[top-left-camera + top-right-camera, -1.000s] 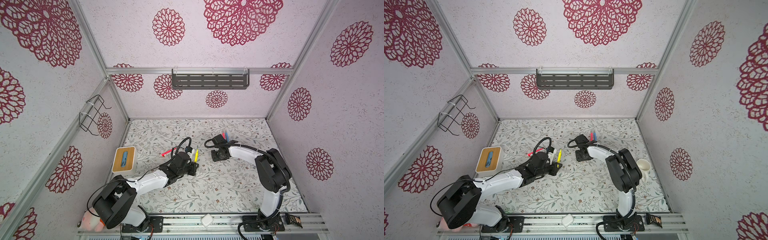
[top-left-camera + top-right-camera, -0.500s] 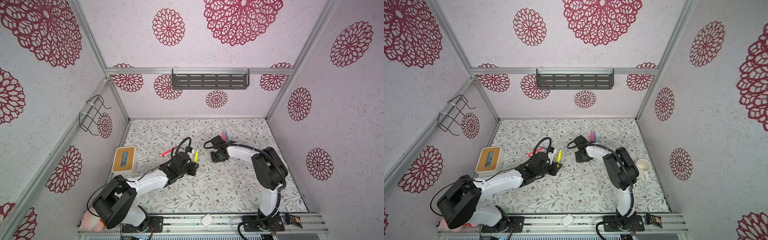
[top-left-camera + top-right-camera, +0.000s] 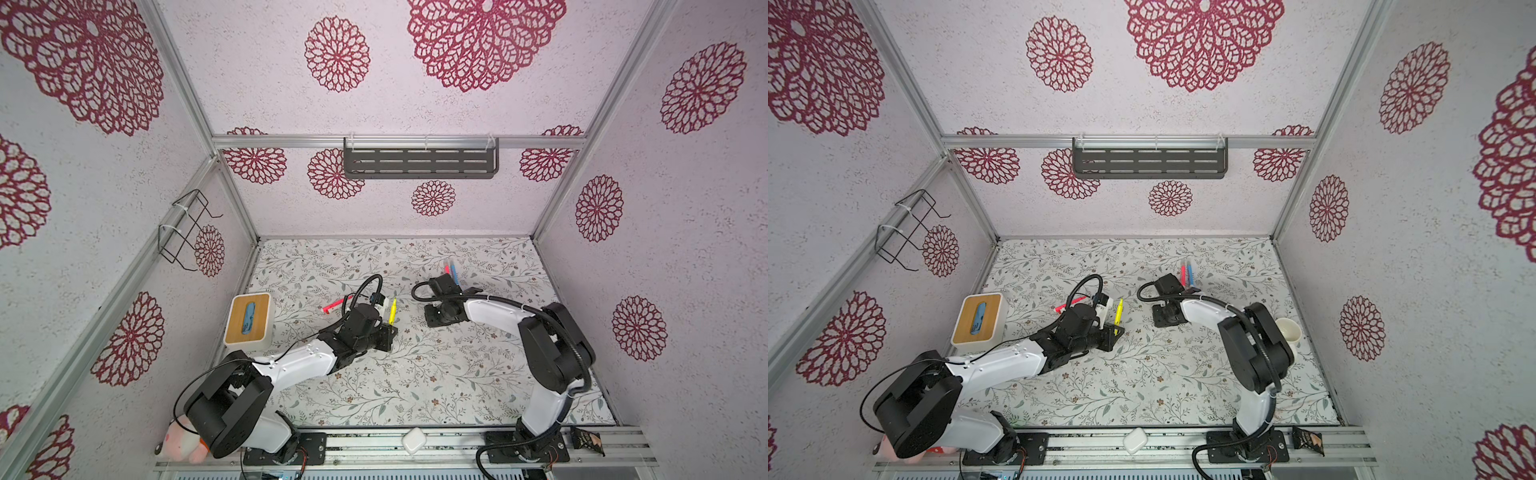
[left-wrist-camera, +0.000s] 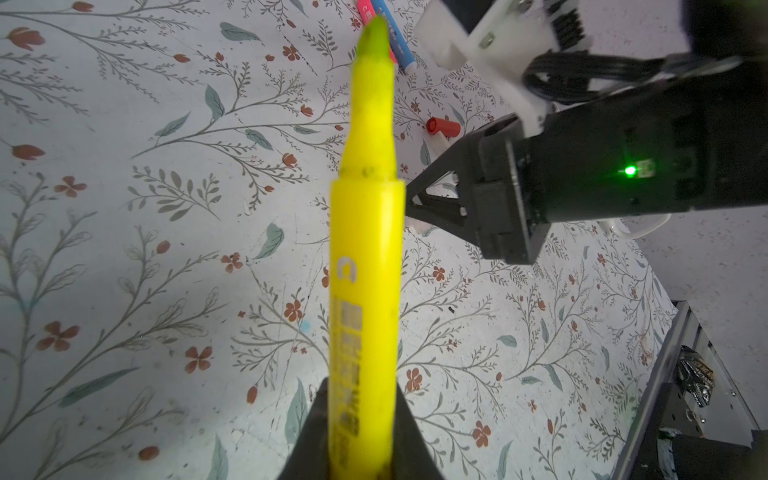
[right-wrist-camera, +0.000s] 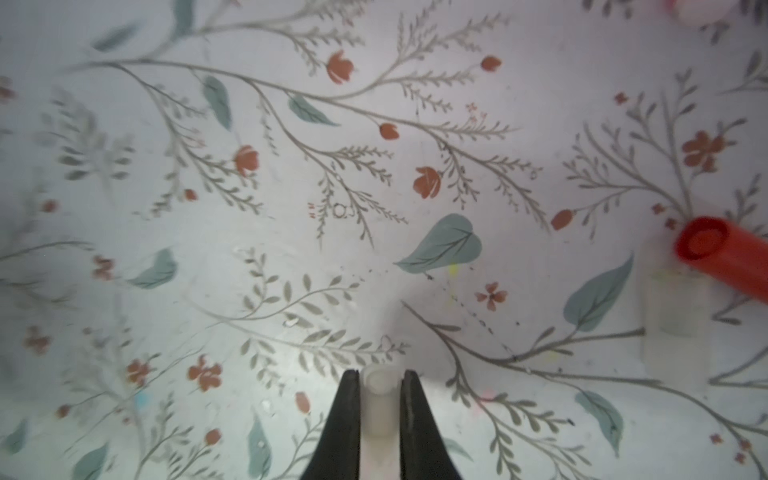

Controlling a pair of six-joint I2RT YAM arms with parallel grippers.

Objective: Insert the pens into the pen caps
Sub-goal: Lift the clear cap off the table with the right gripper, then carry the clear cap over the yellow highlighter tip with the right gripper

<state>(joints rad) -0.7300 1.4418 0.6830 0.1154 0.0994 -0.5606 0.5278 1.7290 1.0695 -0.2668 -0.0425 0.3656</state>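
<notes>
Front mat (image 3: pixel 415 374) open; clutter at left and back.
Left edge blocked by tissue box (image 3: pixel 248 319); pink pen (image 3: pixel 334 306) lies near it; red pen (image 3: pixel 447 265) and blue pen (image 3: pixel 454 272) lie side by side further back.

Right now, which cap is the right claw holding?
The pale cap pinched between the right claw fingers; the red cap and the second pale cap lie loose, apart from it.

Only thing that's actually different: the right gripper (image 5: pixel 380 376) has squeezed shut. A second ago its jaws stood partly open, half a second ago narrower, and now they're pressed against a pale cap (image 5: pixel 377 409), one jaw on each side.
</notes>
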